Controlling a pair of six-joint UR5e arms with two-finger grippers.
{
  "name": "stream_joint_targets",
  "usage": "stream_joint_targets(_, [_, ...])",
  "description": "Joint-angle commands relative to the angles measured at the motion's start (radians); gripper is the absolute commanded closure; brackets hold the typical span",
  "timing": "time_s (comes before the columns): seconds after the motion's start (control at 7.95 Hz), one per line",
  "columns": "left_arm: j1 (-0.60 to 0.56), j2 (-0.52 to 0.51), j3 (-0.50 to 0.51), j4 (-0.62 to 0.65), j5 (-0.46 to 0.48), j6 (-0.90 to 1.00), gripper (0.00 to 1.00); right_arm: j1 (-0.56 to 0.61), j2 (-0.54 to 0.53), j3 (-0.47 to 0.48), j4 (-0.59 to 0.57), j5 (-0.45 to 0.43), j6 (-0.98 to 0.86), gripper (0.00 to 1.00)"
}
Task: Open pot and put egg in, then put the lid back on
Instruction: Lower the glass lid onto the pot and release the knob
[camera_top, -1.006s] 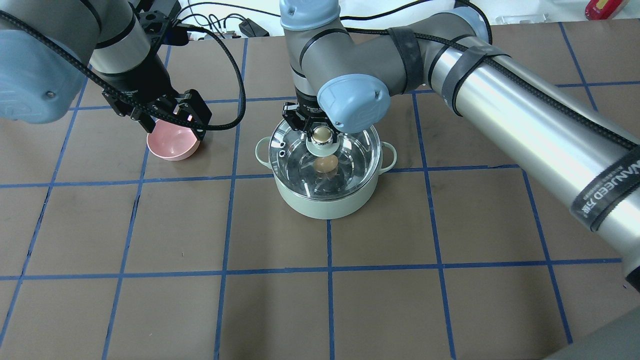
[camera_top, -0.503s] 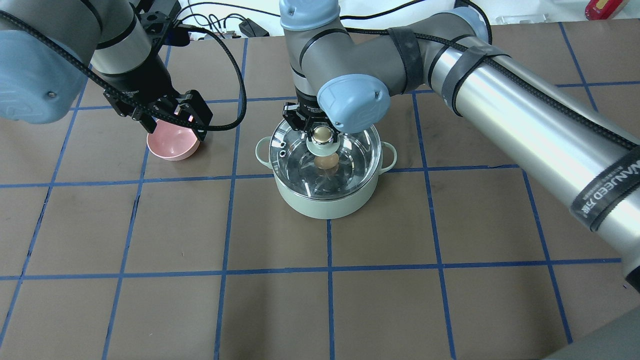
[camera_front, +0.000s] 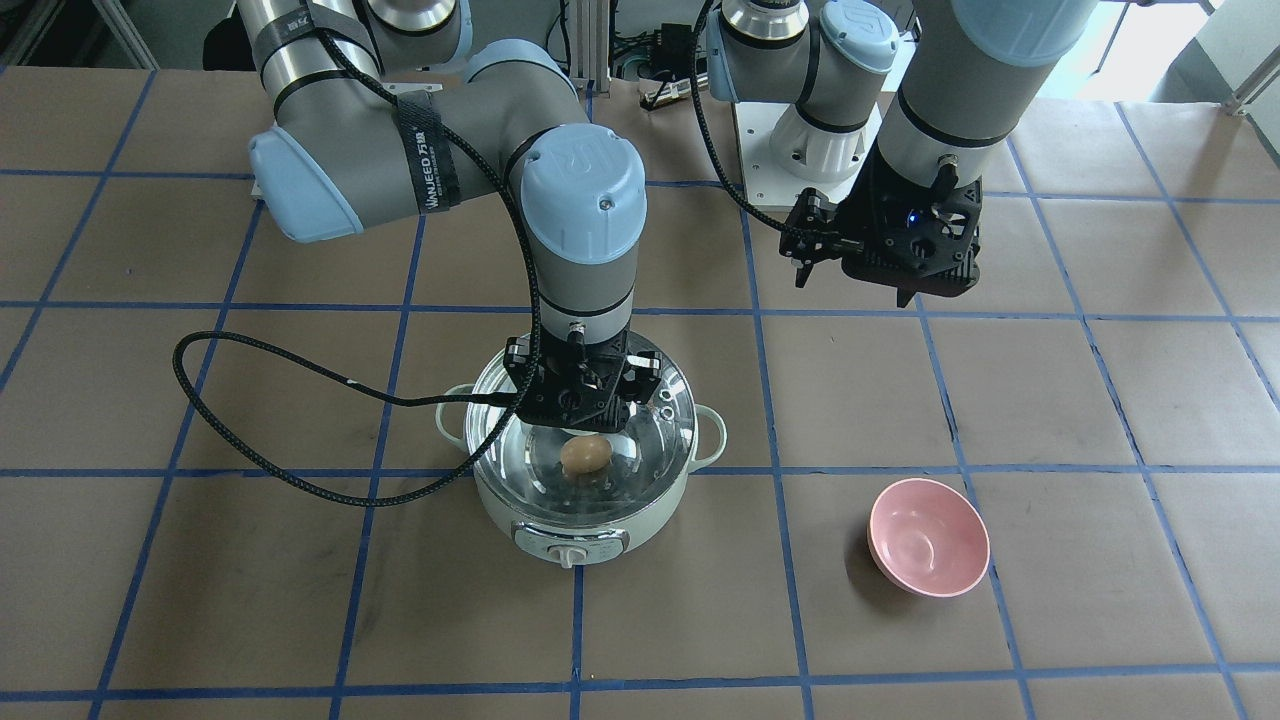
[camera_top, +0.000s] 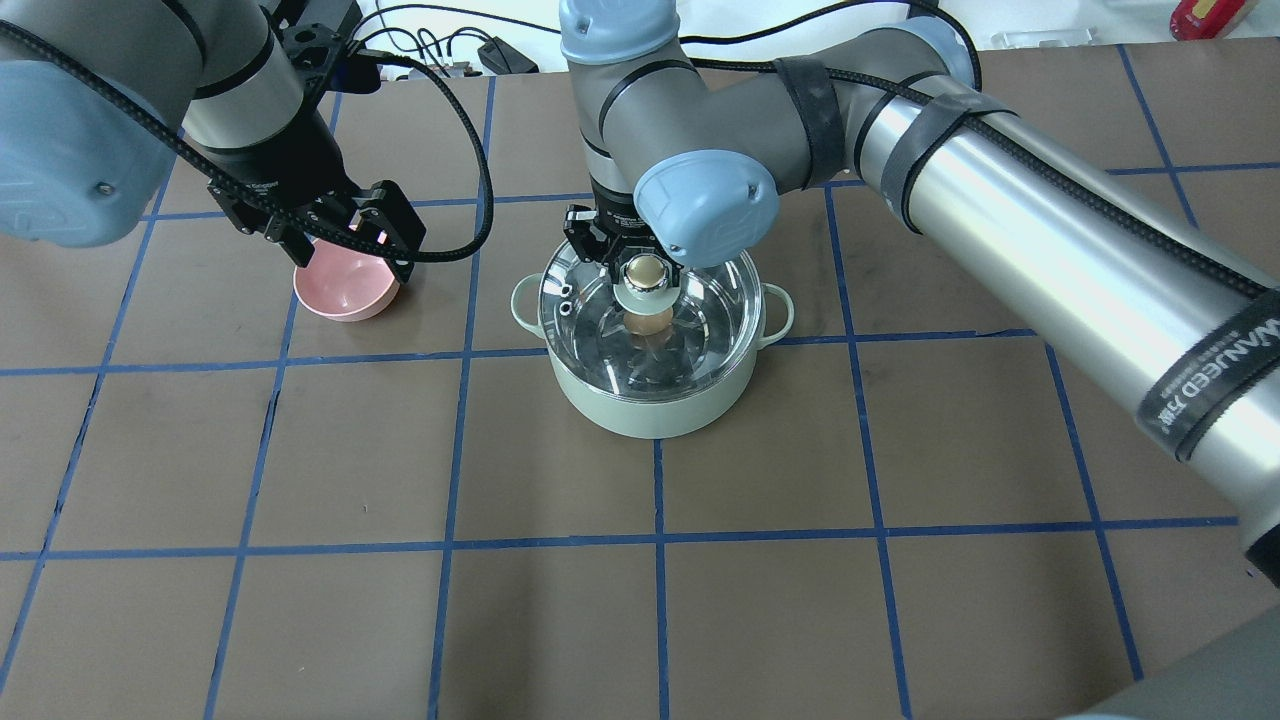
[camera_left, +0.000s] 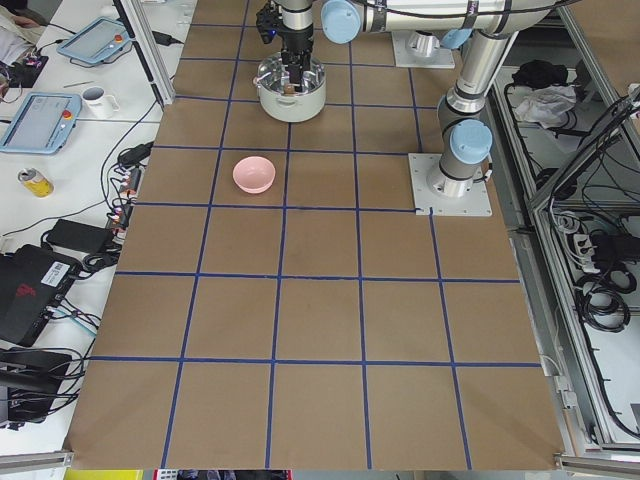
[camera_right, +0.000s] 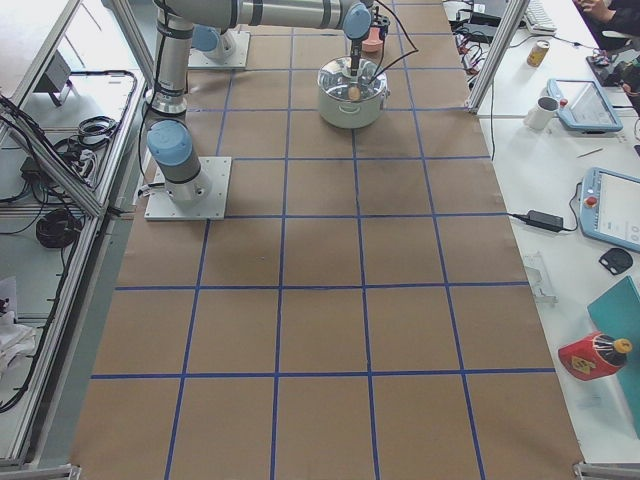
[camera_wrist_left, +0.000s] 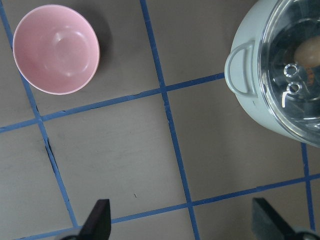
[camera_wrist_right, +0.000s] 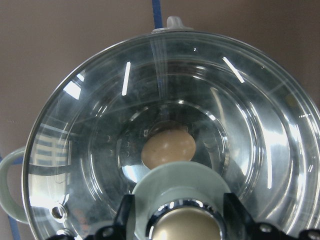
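Observation:
The mint-green pot stands mid-table with its white dial toward the far side. The tan egg lies on the pot's steel bottom and shows through the glass in the right wrist view. The clear glass lid covers the pot's opening, level with the rim. My right gripper points straight down, opening around the lid's cream-gold knob. My left gripper is open and empty. It hangs above the table near the pink bowl, to the pot's left.
A small pink bowl sits left of the pot, and it also shows in the left wrist view. Blue tape lines grid the brown table. The right arm's cable loops down beside the pot.
The right arm has shifted slightly, and the lid's base now hides more of the egg. The lid looks no lower. The left arm has not moved.

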Motion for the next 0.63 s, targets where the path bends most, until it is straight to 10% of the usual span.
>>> stream_joint_targets(0.0, [0.000,-0.002,0.000,0.000,-0.001,0.001,0.00,0.000,-0.001,0.000,0.002,0.003,0.006,0.00])
stream_joint_targets(0.5, [-0.011,0.001,0.000,0.000,0.001,-0.013,0.00,-0.046,-0.094,0.002,0.063,0.006,-0.013,0.00])
